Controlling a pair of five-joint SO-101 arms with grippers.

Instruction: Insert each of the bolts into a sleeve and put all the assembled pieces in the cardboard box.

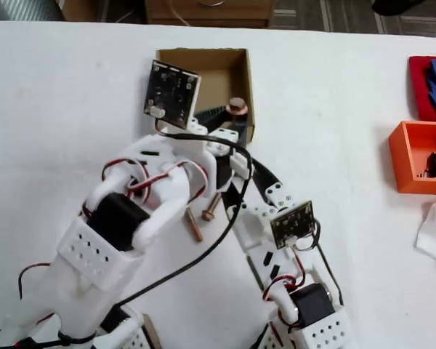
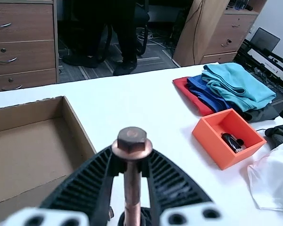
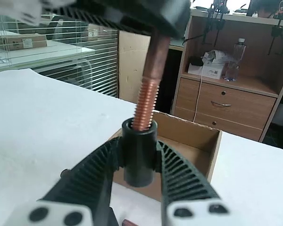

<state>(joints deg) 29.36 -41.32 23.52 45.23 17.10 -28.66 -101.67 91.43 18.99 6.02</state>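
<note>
High view: cardboard box (image 1: 203,58) at upper centre, with the held bolt (image 1: 237,107) at its right wall; two loose bolts (image 1: 195,224) lie on the table (image 1: 58,109) at centre.
Left wrist view: left claw (image 2: 131,157) clamped on the held bolt.
Right wrist view: right claw (image 3: 139,155) clamped on the black sleeve (image 3: 139,134), with the bolt's tip in the sleeve's mouth.

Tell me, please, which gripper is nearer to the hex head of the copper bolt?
Left. The left gripper clamps the bolt just under its head; the right gripper holds the black sleeve at the bolt's threaded end, farther from the head.
</note>
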